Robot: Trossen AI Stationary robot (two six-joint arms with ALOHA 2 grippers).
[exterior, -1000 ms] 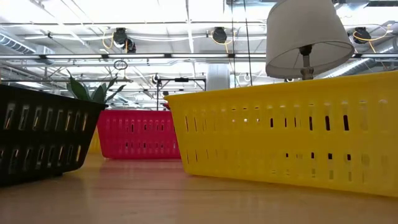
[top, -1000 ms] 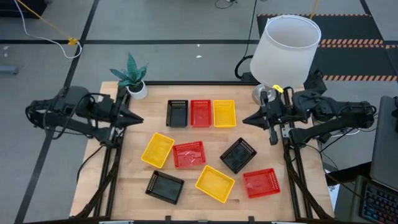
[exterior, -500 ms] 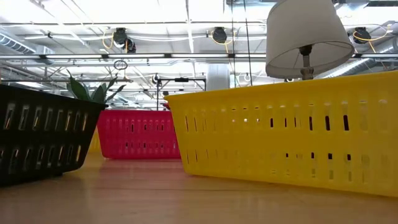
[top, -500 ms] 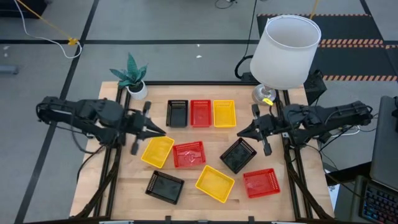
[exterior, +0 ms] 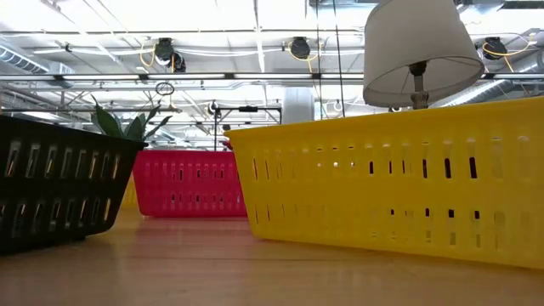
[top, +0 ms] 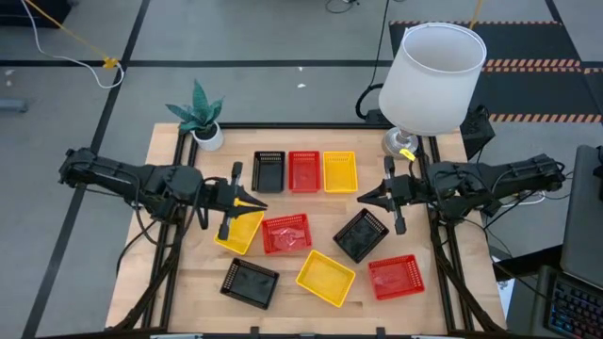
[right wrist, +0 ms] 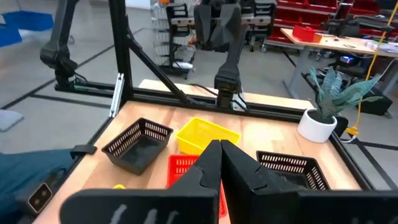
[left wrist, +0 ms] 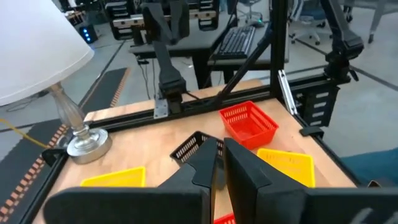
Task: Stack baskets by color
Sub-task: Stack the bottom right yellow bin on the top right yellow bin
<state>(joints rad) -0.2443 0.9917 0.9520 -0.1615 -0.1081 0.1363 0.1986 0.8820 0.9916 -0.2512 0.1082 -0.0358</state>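
Three baskets stand in a row at the back: black [top: 268, 171], red [top: 303, 170], yellow [top: 340, 171]. Loose on the table lie a yellow basket [top: 238, 229], a red one [top: 286, 234], a black one [top: 361, 234], and along the front a black [top: 250, 282], a yellow [top: 325, 278] and a red one [top: 396, 277]. My left gripper [top: 258, 202] hovers shut above the far edge of the loose yellow basket, holding nothing. My right gripper [top: 362, 199] hovers shut just beyond the loose black basket's far corner, also with nothing in it. Neither gripper shows in the low view.
A lamp with a white shade [top: 431, 75] stands at the back right corner, its base [left wrist: 84, 140] close to my right arm. A small potted plant [top: 200, 118] sits at the back left corner. Bare wood lies between the back row and the loose baskets.
My left gripper has travelled from the table's left edge toward the middle and sunk, ending over the loose yellow basket. My right gripper has come a little toward the table's near edge and lower. Both have stayed shut. No basket has moved.
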